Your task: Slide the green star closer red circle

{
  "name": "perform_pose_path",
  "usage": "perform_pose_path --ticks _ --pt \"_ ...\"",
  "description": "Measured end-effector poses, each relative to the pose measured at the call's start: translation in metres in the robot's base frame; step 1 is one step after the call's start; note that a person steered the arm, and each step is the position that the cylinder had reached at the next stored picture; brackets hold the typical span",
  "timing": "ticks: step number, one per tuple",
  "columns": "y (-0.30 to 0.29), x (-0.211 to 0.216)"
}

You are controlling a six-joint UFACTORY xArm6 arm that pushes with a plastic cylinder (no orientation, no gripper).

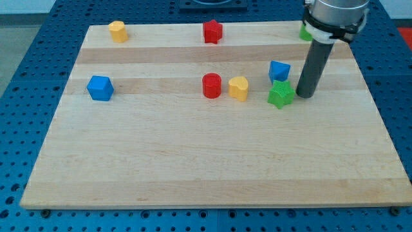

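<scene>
My tip (304, 96) touches the green star (280, 95), right of the red circle (212, 86).

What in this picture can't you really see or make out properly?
- A green block at the view's top right: mostly hidden behind the arm, shape unclear.
- My tip: beside the green star, on its right; whether they touch cannot be told.
- The arm above the rod: cut off by the top edge.
- The red circle and yellow block: the gap between them is too small to judge.

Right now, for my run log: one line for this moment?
my tip: right of green star block | red cylinder block: leftward | yellow heart block: between
</scene>
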State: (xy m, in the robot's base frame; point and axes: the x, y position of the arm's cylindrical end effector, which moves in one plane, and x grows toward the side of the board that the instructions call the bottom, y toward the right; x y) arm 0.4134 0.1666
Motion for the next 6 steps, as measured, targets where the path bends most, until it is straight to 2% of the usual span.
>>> perform_pose_path --ticks 2,4,6 --pt "-0.047 0.008" --pt "-0.097 0.039" --pt "-0.149 0.034"
